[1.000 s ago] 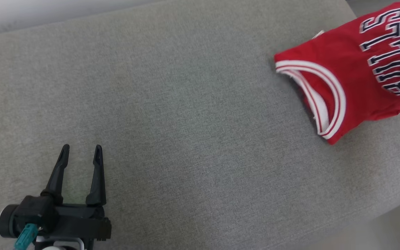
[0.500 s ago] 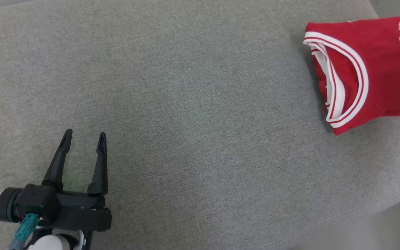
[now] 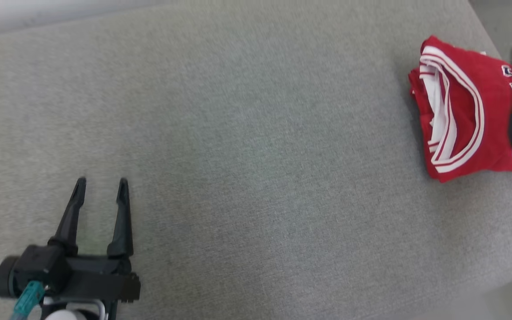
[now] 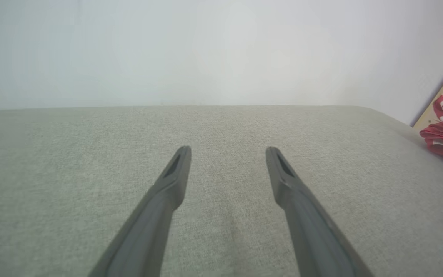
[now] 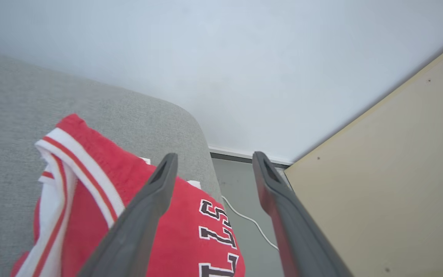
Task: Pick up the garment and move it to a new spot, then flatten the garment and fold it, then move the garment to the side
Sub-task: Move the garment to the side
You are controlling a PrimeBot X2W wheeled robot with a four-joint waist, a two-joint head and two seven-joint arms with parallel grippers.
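Grey fabric couch point(image 3: 256, 133), plain pale wall point(image 5: 221, 57), beige panel point(image 5: 398, 192), grey floor point(image 5: 238, 179) with white cable point(image 5: 250, 220)

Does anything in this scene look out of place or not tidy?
Yes. The red jersey lies bunched, its layers uneven, at the far right edge of the grey cushion. In the right wrist view its lettered part seems to hang over that edge. The right gripper above it is open.

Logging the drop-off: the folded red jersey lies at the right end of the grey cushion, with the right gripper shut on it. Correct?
Not quite. The right gripper is open: the right wrist view shows its fingers spread apart over the red jersey, gripping nothing. The jersey does lie folded at the right end of the grey cushion.
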